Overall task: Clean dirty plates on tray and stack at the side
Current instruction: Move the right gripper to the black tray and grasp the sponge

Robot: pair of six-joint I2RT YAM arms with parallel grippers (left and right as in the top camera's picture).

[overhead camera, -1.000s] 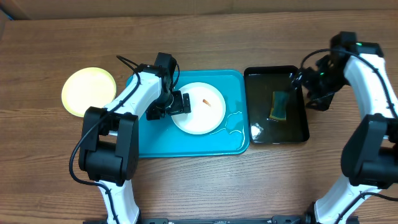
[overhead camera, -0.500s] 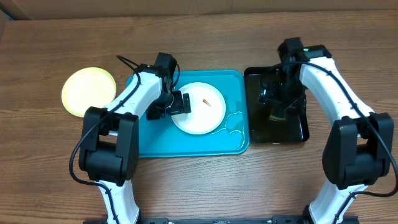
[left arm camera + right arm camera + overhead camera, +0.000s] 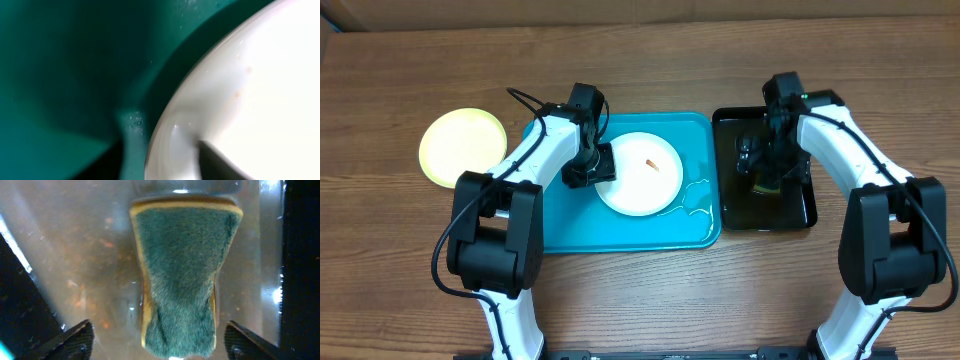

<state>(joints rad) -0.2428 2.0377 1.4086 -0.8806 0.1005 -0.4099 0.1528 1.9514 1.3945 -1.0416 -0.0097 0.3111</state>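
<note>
Plate white, smeared, on blue tray | stiff, wet, likely slippery, breakable: grip the rim | left claw at its rim, closure unclear | right claw wide open astride sponge

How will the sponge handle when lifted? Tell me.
Probably soft: the sponge looks pinched in at the middle. Likely soaked and drippy, since it lies in the wet black tray. Its fuzzy green face should resist slipping.
</note>
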